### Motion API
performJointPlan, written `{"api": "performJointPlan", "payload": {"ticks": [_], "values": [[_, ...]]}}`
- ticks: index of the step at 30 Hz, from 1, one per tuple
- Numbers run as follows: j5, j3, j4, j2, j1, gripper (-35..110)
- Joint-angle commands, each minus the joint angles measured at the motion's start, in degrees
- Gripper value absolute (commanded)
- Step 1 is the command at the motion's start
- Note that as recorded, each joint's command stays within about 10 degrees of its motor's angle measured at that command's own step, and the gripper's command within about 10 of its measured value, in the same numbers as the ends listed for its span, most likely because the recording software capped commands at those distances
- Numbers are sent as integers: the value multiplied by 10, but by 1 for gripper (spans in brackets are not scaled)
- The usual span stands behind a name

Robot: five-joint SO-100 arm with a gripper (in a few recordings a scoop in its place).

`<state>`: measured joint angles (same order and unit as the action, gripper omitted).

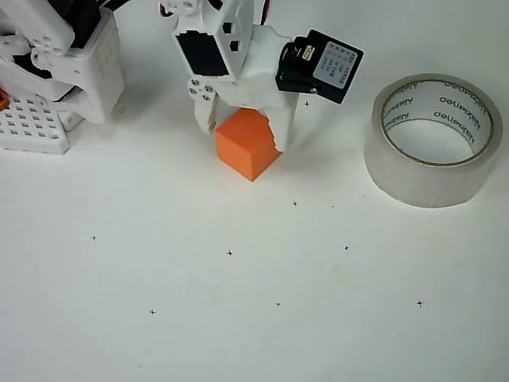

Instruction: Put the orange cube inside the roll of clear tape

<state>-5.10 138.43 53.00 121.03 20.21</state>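
Observation:
The orange cube (250, 153) sits on the white table just left of centre, turned so one corner points toward the bottom of the overhead view. My white gripper (245, 132) comes down over it from the top, with one finger by the cube's left side and the other by its right, not yet shut on it. The gripper body hides the cube's far part. The roll of clear tape (391, 169) lies flat at the right, hole facing up, about a cube's width and a half away from the cube. Its hole shows bare table.
The arm's white base (71, 56) and a perforated white block (32, 126) stand at the top left. A black servo (320, 65) juts from the wrist toward the tape. Small black cross marks dot the table (238, 318) below.

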Motion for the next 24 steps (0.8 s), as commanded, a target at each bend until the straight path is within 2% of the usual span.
{"api": "performJointPlan", "payload": {"ticks": [1, 12, 24], "values": [[-2, -20, -6, 2, 5, 40], [-10, -11, -11, 3, 17, 20], [18, -90, -6, 30, 24, 20]]}}
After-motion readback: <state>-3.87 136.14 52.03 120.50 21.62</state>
